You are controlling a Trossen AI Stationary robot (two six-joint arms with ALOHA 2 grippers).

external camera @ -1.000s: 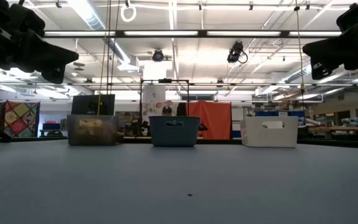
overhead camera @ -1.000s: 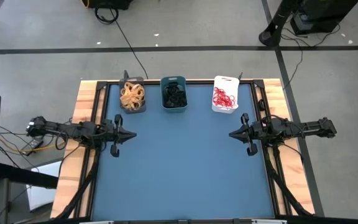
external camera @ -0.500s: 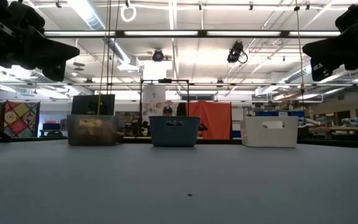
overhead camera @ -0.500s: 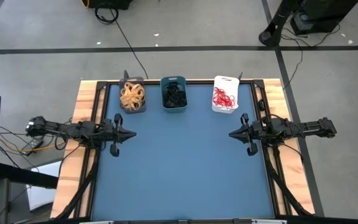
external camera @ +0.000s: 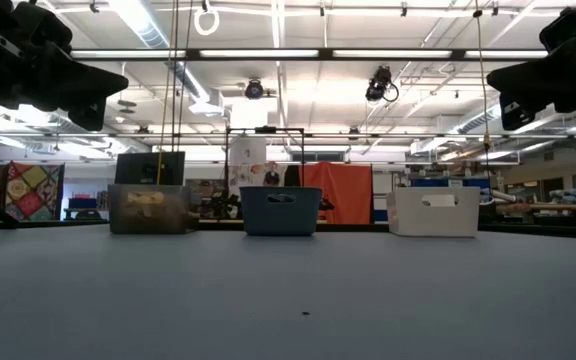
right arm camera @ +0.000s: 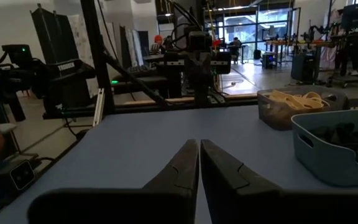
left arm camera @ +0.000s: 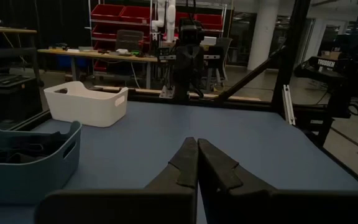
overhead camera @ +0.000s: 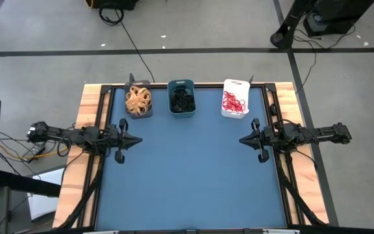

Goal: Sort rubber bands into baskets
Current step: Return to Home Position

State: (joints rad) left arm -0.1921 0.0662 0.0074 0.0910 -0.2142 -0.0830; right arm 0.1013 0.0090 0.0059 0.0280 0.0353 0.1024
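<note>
Three baskets hold the rubber bands; nothing has moved, the left arm and right arm wait, jaws pressed together, so sorting looks done.

baskets abreast along table rear, bands inside

table: blue top, wooden side rails | far-edge row: dark grey basket, teal basket, white basket
</note>
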